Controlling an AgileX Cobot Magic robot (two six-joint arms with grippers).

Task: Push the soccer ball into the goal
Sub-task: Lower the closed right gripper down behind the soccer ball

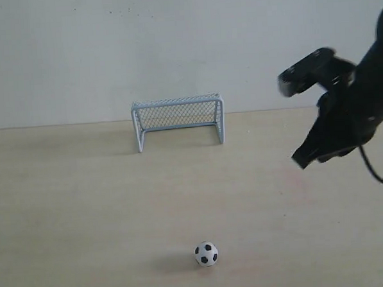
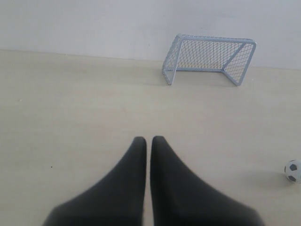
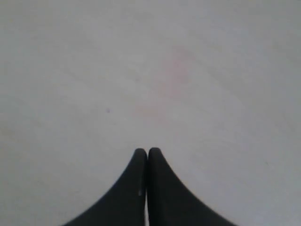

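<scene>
The soccer ball, white with black patches, rests on the pale wooden table near its front edge; it also shows at the edge of the left wrist view as the ball. The goal with its pale blue frame and mesh stands at the back by the wall, its mouth facing the ball; the left wrist view shows the goal too. My right gripper hangs in the air at the right, shut and empty, well away from the ball. My left gripper is shut with nothing in it. My right gripper sees only bare table.
A plain white wall rises behind the goal. The pale table stretches wide between ball and goal. A black cable hangs from the right arm.
</scene>
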